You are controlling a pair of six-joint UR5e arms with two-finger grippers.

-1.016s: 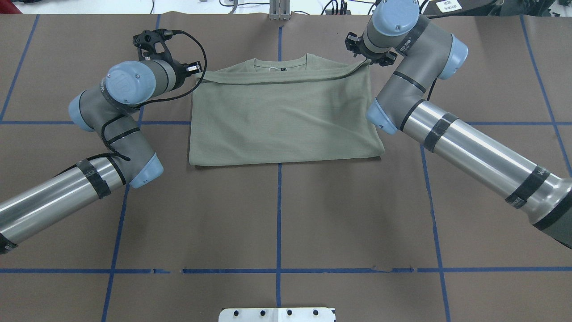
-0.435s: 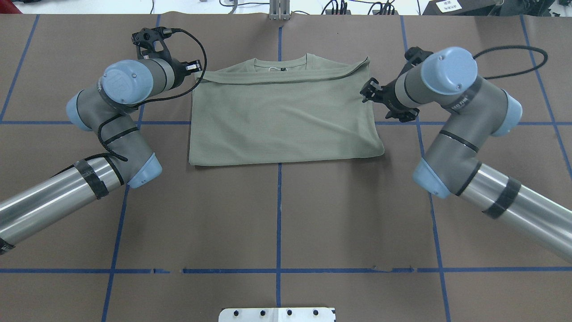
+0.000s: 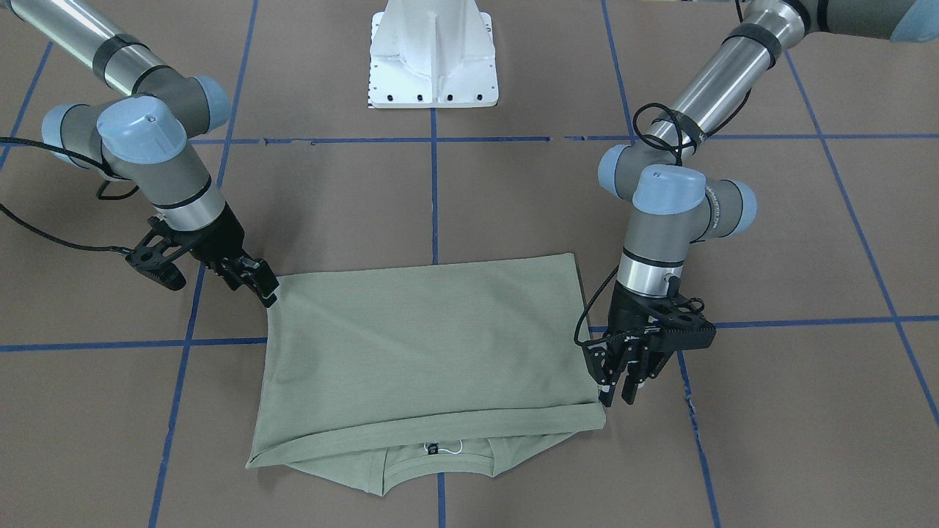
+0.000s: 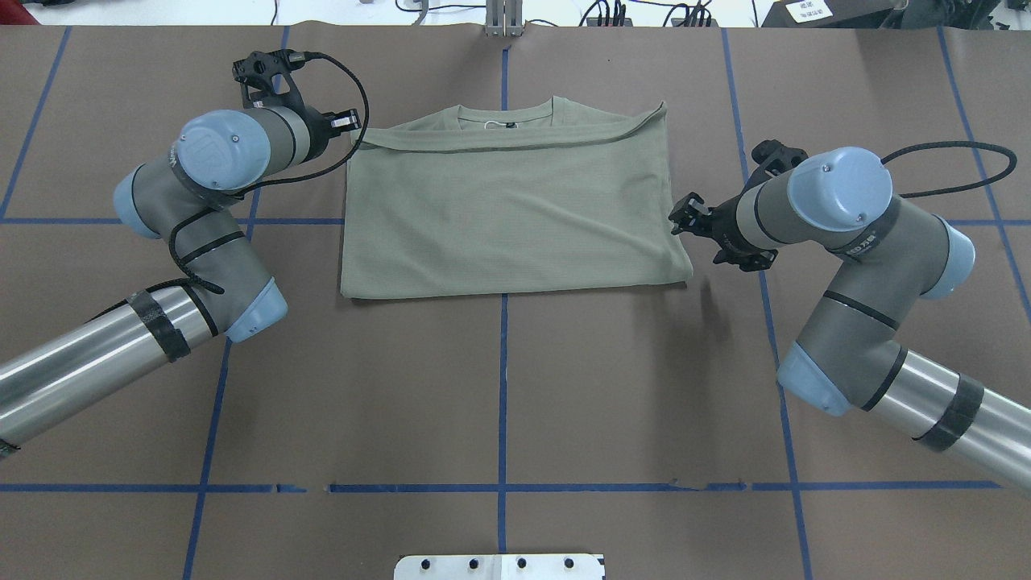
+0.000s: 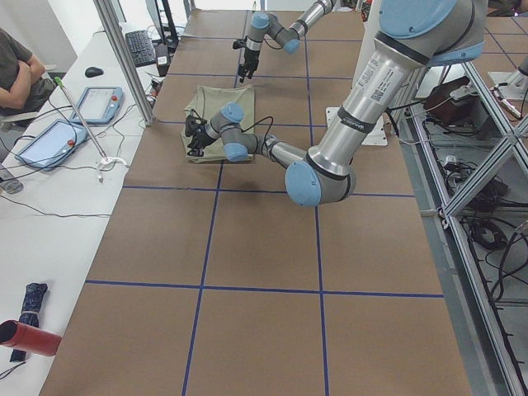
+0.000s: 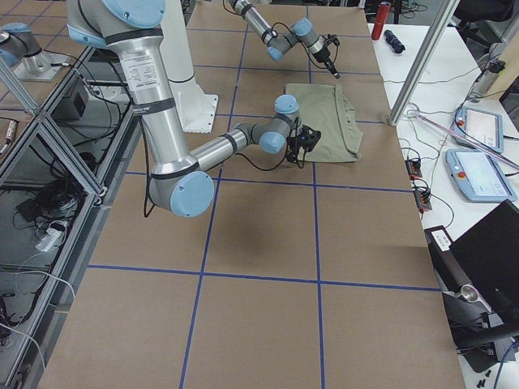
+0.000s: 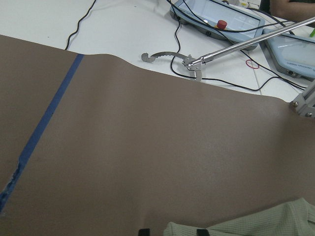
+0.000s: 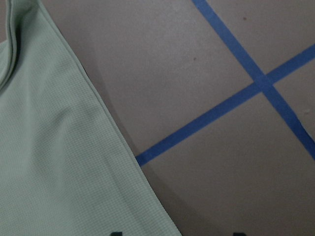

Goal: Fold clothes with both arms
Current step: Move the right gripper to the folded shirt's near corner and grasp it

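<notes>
**While the left arm waits, the right arm has travelled down the shirt's side**

Compared with one second ago, the right end effector (image 4: 685,217) has left the far right corner of the shirt (image 4: 507,217), near the collar (image 4: 506,113), and has come along the right edge toward the robot. It is now just beside this edge, close to the near right corner. Its jaws stand wide apart and grasp nothing; the wrist view shows only the cloth edge and the brown counter (image 4: 499,387) below them.

The left end effector (image 4: 348,121) has stayed at the far left corner, where the folded layer ends. Its jaws are also released, with a gap between them. A small piece of cloth lies in this gap but is not pinched.

The shirt itself has not moved. It lies flat on the far middle of the counter, folded once, with the collar on the far side showing past the folded layer.
</notes>
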